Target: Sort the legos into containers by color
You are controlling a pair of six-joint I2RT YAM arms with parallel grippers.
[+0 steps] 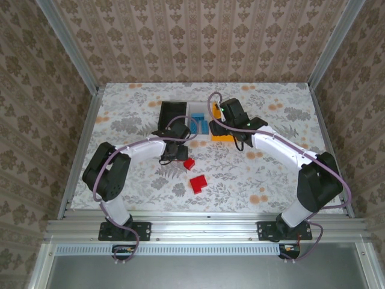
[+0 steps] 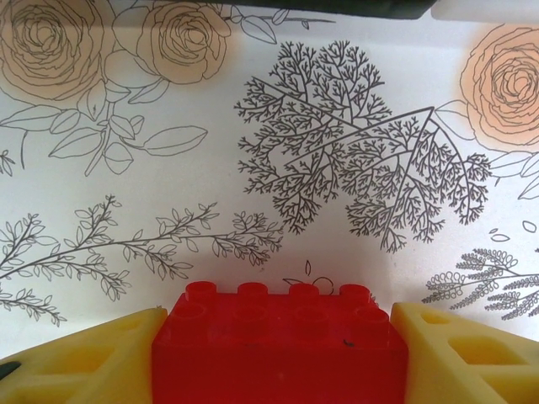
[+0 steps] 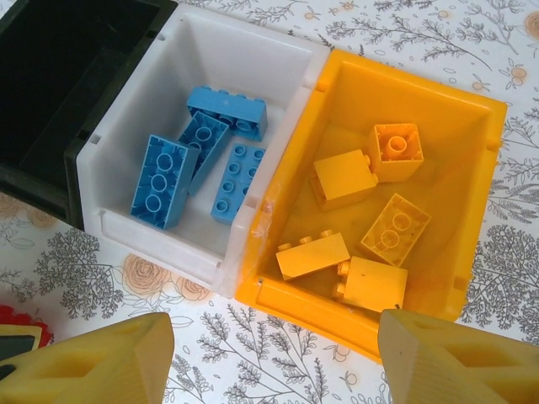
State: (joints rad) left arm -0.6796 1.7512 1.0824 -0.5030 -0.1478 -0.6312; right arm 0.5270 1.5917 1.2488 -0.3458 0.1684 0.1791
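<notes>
The left hand (image 2: 278, 313) has its two yellow fingers (image 2: 84, 366) set against the short ends of a red two-by-four studded plastic brick (image 2: 278, 362), with no gap showing on either side, so it grips the brick where it rests on the table. Ahead of those fingertips runs open printed table up to a dark strip, the edge of a black rectangular open-top plastic bin (image 3: 34, 181). A second red studded brick (image 1: 198, 183) lies back from that hand toward the arm bases, apart from it. The right hand (image 3: 274, 328) stands wide with nothing between its fingers. Just beyond its fingertips the black bin, a white plastic bin (image 3: 160, 240) and a yellow-orange plastic bin (image 3: 480, 168) sit in a row, walls touching. Four blue studded bricks (image 3: 164, 181) lie in the white bin, and five yellow-orange ones (image 3: 344, 178) in the yellow-orange bin. The table (image 1: 271, 174) wears a white cover printed with peach roses and grey ferns. Brown-patterned wallpapered walls (image 1: 210, 42) close it in on three sides, with aluminium posts (image 1: 69, 48) at the far corners. The gripped red brick lies on its side, studs facing away from the arm bases, its long axis running from finger to finger — straight across the hand. The blue bricks lean on one another, two with hollow undersides up; the yellow-orange ones lie jumbled at mixed angles.
</notes>
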